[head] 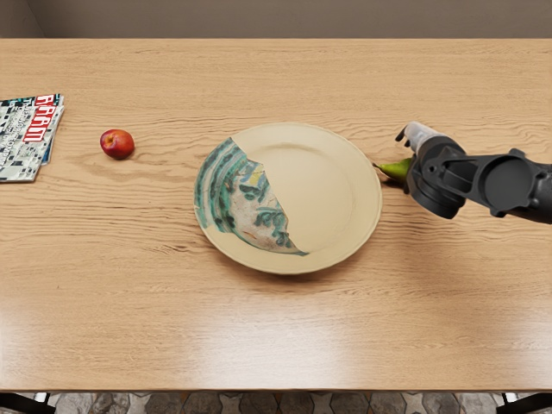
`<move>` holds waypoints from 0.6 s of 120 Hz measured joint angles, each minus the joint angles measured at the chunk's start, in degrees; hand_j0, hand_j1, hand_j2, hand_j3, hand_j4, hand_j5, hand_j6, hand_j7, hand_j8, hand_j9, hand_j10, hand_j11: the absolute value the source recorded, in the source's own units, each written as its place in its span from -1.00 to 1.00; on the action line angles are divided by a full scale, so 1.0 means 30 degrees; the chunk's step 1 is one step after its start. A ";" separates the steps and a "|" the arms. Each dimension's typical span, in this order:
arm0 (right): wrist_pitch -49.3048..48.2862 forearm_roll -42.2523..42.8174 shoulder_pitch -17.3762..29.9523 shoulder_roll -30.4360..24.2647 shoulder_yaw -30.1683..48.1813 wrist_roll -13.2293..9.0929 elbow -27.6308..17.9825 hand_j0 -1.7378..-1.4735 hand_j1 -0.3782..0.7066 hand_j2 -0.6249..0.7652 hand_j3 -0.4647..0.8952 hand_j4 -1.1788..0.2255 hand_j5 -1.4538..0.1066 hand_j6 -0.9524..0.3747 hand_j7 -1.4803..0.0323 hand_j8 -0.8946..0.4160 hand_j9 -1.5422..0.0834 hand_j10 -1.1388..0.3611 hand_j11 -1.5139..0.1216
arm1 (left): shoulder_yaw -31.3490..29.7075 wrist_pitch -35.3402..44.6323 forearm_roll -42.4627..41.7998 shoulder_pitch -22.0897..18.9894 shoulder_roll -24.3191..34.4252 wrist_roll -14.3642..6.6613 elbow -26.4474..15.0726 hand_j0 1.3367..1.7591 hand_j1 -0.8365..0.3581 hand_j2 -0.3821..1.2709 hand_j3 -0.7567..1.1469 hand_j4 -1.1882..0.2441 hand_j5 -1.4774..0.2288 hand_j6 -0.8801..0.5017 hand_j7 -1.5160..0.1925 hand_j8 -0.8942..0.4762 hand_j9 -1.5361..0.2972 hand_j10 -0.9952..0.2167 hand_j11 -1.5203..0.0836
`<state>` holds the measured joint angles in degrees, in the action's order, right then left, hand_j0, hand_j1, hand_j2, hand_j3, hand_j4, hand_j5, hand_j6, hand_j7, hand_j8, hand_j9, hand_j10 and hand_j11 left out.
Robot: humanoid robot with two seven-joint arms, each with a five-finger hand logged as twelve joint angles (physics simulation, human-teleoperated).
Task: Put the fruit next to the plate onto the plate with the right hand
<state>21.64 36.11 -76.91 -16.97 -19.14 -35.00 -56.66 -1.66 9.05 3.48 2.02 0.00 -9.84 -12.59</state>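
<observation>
Head view: right hand (421, 158) at green fruit (396, 169) beside plate (363, 207); grip hidden.

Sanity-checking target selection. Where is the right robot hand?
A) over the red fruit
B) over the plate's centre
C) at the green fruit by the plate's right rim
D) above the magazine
C: the right robot hand is at the green fruit, just off the right rim of the plate; the red fruit lies alone far to the left.

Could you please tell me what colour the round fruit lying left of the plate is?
The round fruit is red, best seen in the head view.
</observation>
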 joint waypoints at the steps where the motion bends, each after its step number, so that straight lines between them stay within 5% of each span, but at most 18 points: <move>1: 0.0002 0.0006 0.0012 0.0027 0.0004 0.0000 0.0028 -0.40 -0.33 -0.18 -0.32 0.28 0.40 0.01 0.48 -0.07 0.45 0.14 0.41 | 0.0000 0.0000 0.0001 0.0000 0.0000 0.0000 -0.0002 0.52 0.98 -0.54 -0.21 0.66 0.73 0.27 0.77 0.30 0.68 0.64 0.90; 72: 0.0052 0.0085 0.0182 0.0443 0.0031 0.0000 0.0392 -0.40 -0.21 -0.19 -0.32 0.20 0.31 -0.07 0.38 -0.15 0.36 0.07 0.32 | 0.0000 0.0000 -0.0006 0.0000 0.0000 0.0000 -0.0002 0.52 0.98 -0.54 -0.21 0.66 0.73 0.27 0.77 0.30 0.68 0.64 0.90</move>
<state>21.80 36.37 -76.37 -15.64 -19.05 -35.00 -55.48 -1.67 9.05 3.46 2.02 0.00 -9.84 -12.60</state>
